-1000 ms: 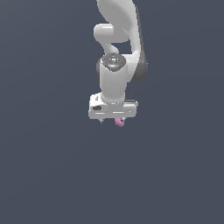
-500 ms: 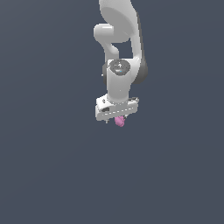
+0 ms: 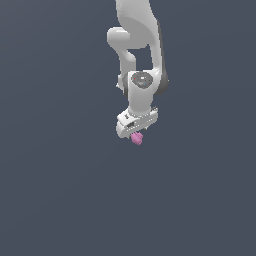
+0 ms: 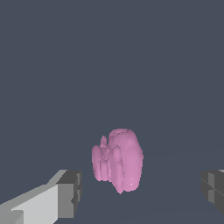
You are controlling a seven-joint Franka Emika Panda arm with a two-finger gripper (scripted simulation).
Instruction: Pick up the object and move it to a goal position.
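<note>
The object (image 3: 136,138) is a small pink knobbly blob directly under the white gripper (image 3: 135,134), about the middle of the exterior view. In the wrist view the object (image 4: 118,159) lies between the two grey fingertips (image 4: 70,192). It is nearer to this fingertip than to the other, which shows at the frame's edge. There is a visible gap on each side of the object. The gripper (image 4: 142,191) is open around it and touches it on neither side. I cannot tell whether the object rests on the surface.
A plain dark grey-blue surface (image 3: 60,190) fills both views. The white arm (image 3: 140,45) comes down from the top of the exterior view. No other object, edge or goal marker shows.
The hand has turned about its wrist and shifted slightly toward the exterior view's right. The pink object stays in about the same place under the hand.
</note>
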